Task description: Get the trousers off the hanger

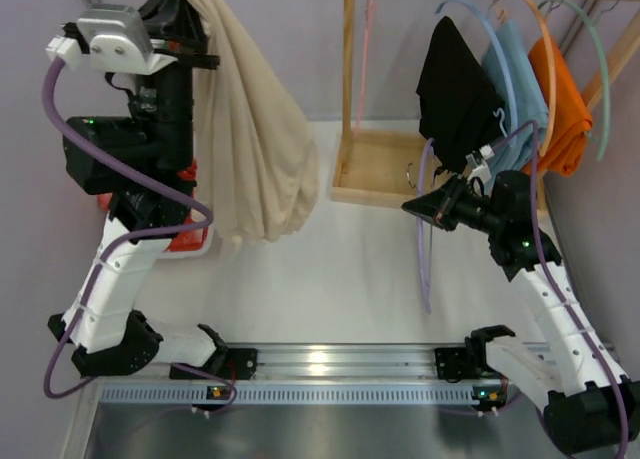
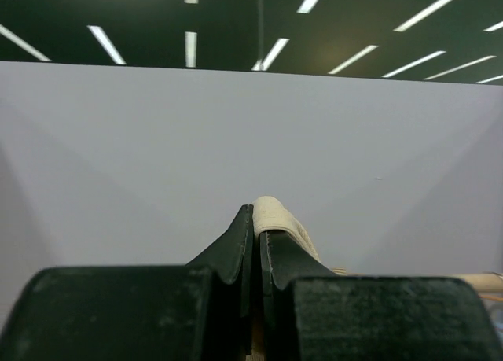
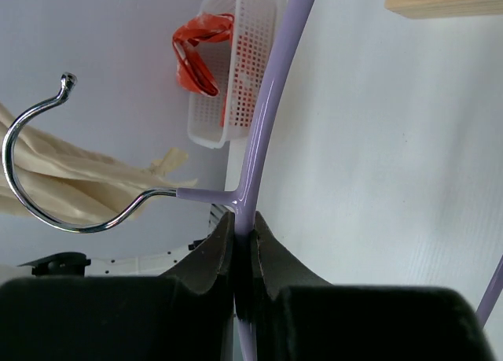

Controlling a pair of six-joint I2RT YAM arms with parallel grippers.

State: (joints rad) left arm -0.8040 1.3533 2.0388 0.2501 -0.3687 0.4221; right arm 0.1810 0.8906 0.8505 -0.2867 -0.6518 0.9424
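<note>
**Trousers in one gripper, hanger in the other**

The cream trousers (image 1: 255, 129) hang down in a long soft bunch on the left side of the table (image 1: 330, 289). My left arm is lifted high and holds them up by their top. From the left wrist I see the left gripper (image 2: 255, 219) pinched tight, with a roll of cream cloth poking out between its two fingers. In the top view I can't really see those fingers; they are past the top edge of the picture.

The purple hanger (image 1: 425, 269) is well apart from the trousers, over on the right. No cloth is on it. My right gripper (image 3: 244, 223) is squeezed closed on the thin purple rod, just beside the spot where the shiny metal hook (image 3: 161, 192) joins it.

A white basket (image 3: 212, 125) with a red cloth (image 3: 196, 50) in it sits near the trousers. Behind the right arm stands a wooden rack (image 1: 385, 169) with a black garment (image 1: 455, 89) hanging on it.
</note>
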